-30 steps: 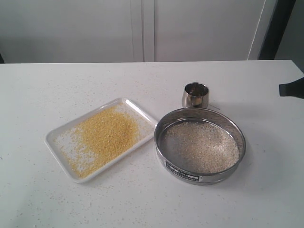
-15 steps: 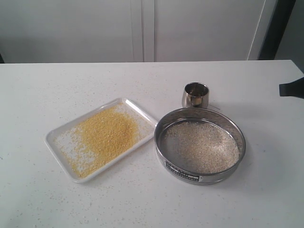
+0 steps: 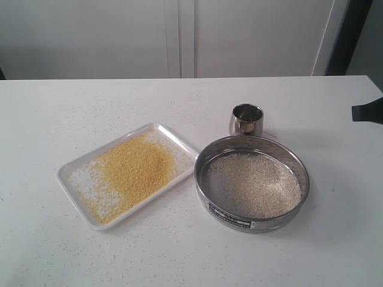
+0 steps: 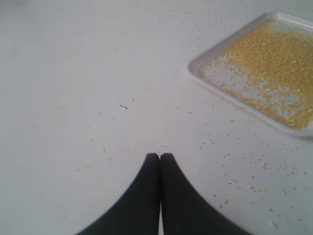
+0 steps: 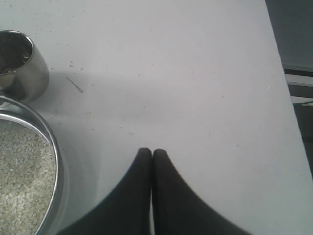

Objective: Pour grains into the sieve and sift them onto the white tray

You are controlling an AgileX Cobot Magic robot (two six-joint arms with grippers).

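Observation:
The steel sieve [image 3: 252, 224] stands on the table right of centre, its rim [image 5: 55, 161] also in the right wrist view, and holds coarse off-white grains [image 3: 254, 184]. Left of it, almost touching, lies the white tray [image 3: 67, 177] with fine yellow grains [image 3: 133, 170] spread over it; a corner of the tray [image 4: 195, 68] shows in the left wrist view. My left gripper [image 4: 160, 155] is shut and empty over bare table beside the tray. My right gripper [image 5: 150, 151] is shut and empty over the table beside the sieve.
A small rounded steel cup [image 3: 246, 119] stands upright just behind the sieve, also visible as the cup [image 5: 19, 63] in the right wrist view. Loose granules are scattered on the table near the tray. A dark arm part [image 3: 367, 111] shows at the right edge, near the table's edge.

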